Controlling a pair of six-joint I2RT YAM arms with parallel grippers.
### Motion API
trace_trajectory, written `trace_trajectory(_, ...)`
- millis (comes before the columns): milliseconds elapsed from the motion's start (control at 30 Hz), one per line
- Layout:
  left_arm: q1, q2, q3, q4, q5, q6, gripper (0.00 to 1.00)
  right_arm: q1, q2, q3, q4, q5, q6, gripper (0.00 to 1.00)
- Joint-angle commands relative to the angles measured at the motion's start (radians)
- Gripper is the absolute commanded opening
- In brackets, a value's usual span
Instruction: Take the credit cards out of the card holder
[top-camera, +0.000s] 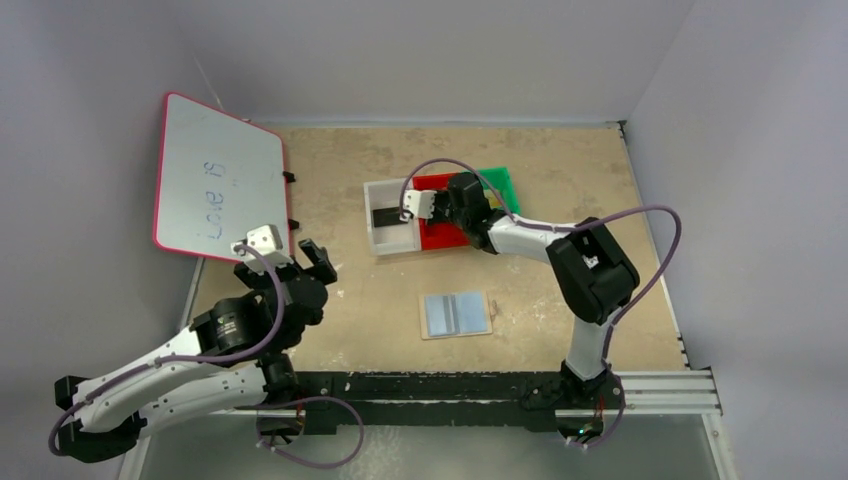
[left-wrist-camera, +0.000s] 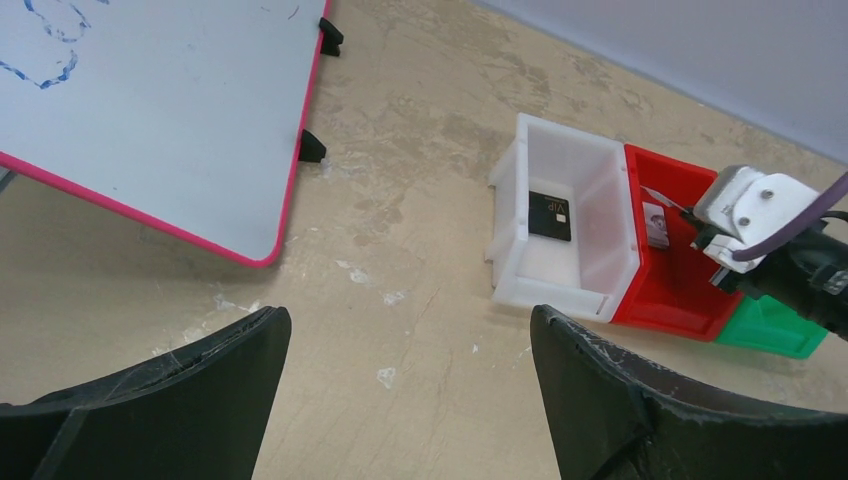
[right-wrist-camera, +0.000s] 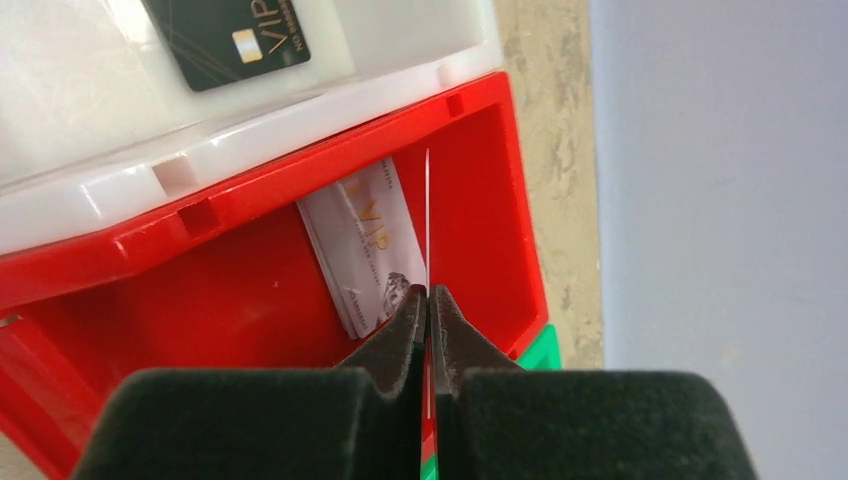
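Top view: the card holder (top-camera: 456, 314) lies open at lower centre, both panels bare as far as I can tell. The right gripper (top-camera: 435, 212) hangs over the red bin (top-camera: 445, 238) at upper centre, well apart from the holder. The left gripper (top-camera: 308, 262) sits at left beside the whiteboard (top-camera: 215, 185), well apart from both. A black card (top-camera: 385, 216) lies in the white bin (top-camera: 372, 240). Left wrist view: my left fingers stand wide apart with nothing between them, and the bins are off at the right of frame. Right wrist view: the right fingers are pinched tight on a held card (right-wrist-camera: 427, 220), seen edge-on as a thin line running straight up the frame from the fingertips. I cannot tell whether that edge is its long one. It stands above the red bin's floor, just right of a silvery-white card (right-wrist-camera: 360, 245) lying flat there. My judgement: the release turns on that position over the bin, and only the right arm is placed for it.
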Motion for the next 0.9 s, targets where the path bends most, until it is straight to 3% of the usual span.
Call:
trace_trajectory(0,0.001,-0.038,0.028,-0.013,-0.020,-0.037,0.90,-0.027,0.034,0.072,-0.076,-0.048,-0.068,0.00)
trace_trajectory(267,0.000,-0.067,0.020,-0.017,-0.025,-0.050,0.91,-0.047,0.104,0.132,-0.088,-0.028,-0.129,0.01)
trace_trajectory(400,-0.001,-0.057,0.021,-0.023,-0.026,-0.050,0.91,-0.053,0.122,0.172,-0.131,-0.053,-0.136,0.10)
trace_trajectory(867,0.000,-0.019,0.027,-0.034,-0.028,-0.050,0.91,-0.054,0.147,0.211,-0.205,-0.092,-0.152,0.12)
